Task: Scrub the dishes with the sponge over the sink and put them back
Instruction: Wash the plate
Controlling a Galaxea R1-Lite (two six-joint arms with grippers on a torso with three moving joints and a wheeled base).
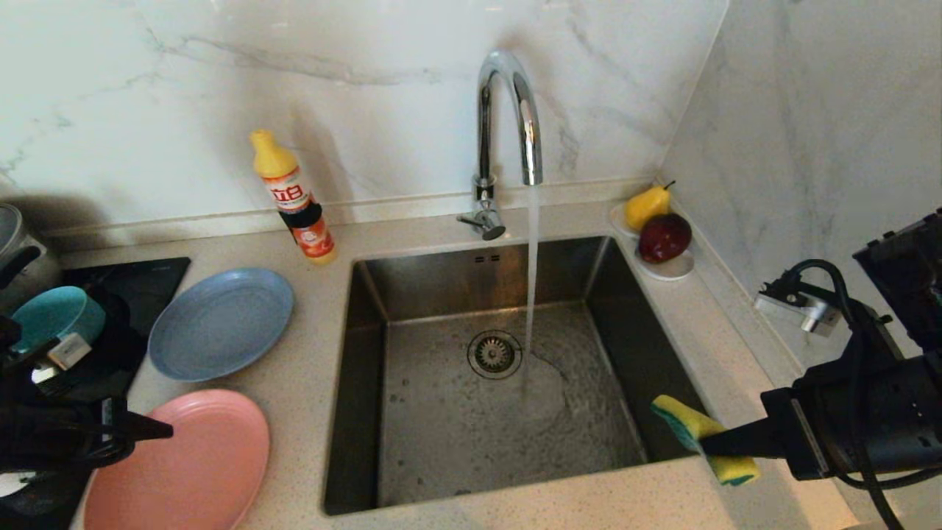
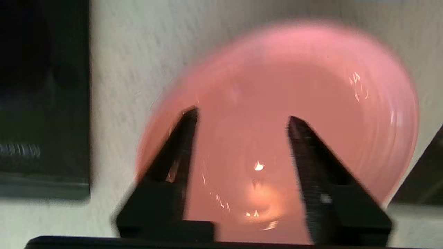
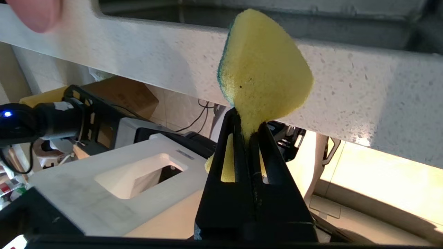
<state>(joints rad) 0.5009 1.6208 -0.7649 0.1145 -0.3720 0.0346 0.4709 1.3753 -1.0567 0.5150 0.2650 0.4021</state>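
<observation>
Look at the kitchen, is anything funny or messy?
The faucet is running into the sink with no dish under it. The right gripper squashes the sponge out of shape at the sink's edge. The dishes lie flat and tidy.

Two matte plates lie left of the square brushed-steel sink (image 1: 368, 412): one grey-blue plate (image 1: 221, 322) and one pink plate (image 1: 188, 464). One teal bowl (image 1: 55, 313) sits further left of the sink. One yellow sponge with a green side (image 1: 695, 434) is at the sink's right front corner. One yellow detergent bottle (image 1: 294, 199) stands behind the sink's left corner. Two fruits, one yellow pear (image 1: 646, 206) and one dark red apple (image 1: 664, 237), sit on two small white dishes (image 1: 673, 269) at its right rear corner.
</observation>
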